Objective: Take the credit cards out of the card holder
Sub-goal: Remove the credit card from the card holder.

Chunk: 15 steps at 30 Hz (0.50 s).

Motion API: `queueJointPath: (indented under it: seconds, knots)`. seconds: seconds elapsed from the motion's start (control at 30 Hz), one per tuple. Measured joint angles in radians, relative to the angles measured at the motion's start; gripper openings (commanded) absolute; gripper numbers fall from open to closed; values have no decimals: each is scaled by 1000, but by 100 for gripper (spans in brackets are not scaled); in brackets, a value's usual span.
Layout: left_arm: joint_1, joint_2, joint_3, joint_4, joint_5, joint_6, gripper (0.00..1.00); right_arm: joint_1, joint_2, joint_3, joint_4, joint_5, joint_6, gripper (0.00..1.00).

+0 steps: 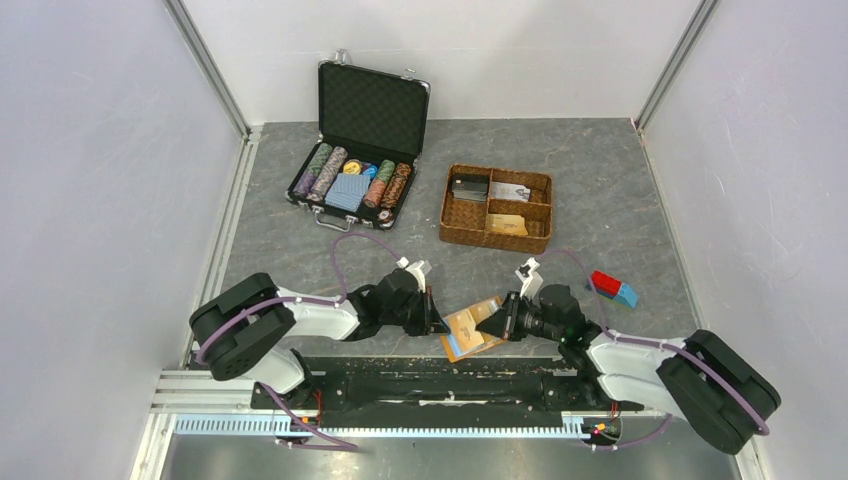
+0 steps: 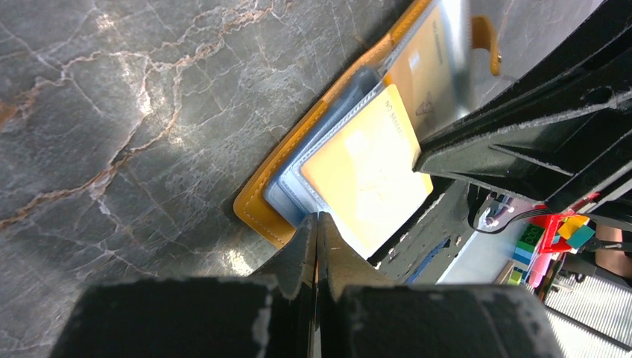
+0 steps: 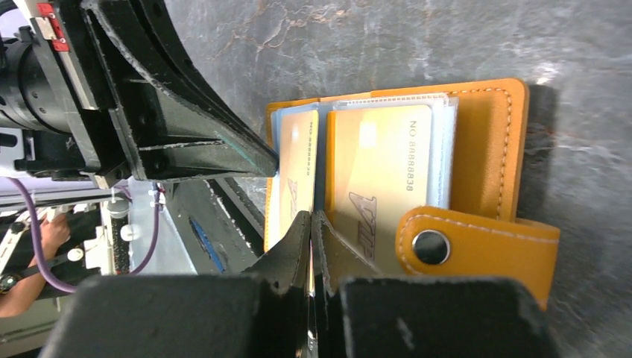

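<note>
The orange-tan card holder lies open between my two grippers at the table's near edge, partly over the black base rail. The left wrist view shows its orange cover, pale blue sleeves and a yellow credit card in a sleeve. The right wrist view shows the card holder with two yellow credit cards in sleeves and its snap strap. My left gripper is shut at the holder's sleeve edge. My right gripper is shut on the edge of a yellow credit card.
A brown woven divided basket with cards stands at the back right. An open black case with chips and blue playing cards stands at the back left. A red-and-blue block lies behind my right arm.
</note>
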Motion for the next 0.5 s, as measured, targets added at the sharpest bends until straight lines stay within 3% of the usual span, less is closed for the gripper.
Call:
queueJointPath:
  seconds: [0.5]
  knots:
    - [2,15,6,17,8,0,2,-124,-135,21,-200,-46,-108,0]
